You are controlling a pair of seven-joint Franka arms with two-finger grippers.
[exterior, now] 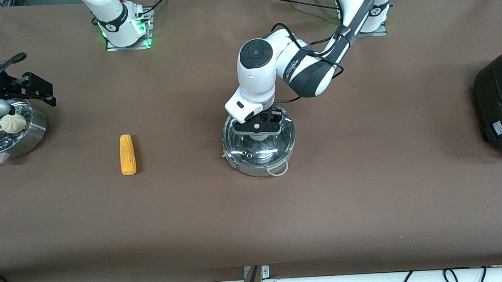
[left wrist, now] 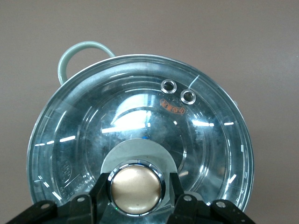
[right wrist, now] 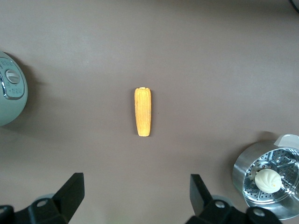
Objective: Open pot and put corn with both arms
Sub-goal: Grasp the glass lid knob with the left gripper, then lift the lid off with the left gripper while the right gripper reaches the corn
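One pot (exterior: 259, 144), one lid (exterior: 260, 145) and one corn (exterior: 127, 154) are seen on the brown table (exterior: 371, 185); the corn lies toward the right arm's end. The left gripper (left wrist: 136, 189) is set on the lid, its fingers (left wrist: 100, 193) flanking the round knob (left wrist: 136, 187); contact cannot be told. The right gripper (right wrist: 138, 193), seen by front and wrist view, is spread wide above the corn. A bun (right wrist: 267, 180) sits in a perforated steel bowl (right wrist: 247, 163).
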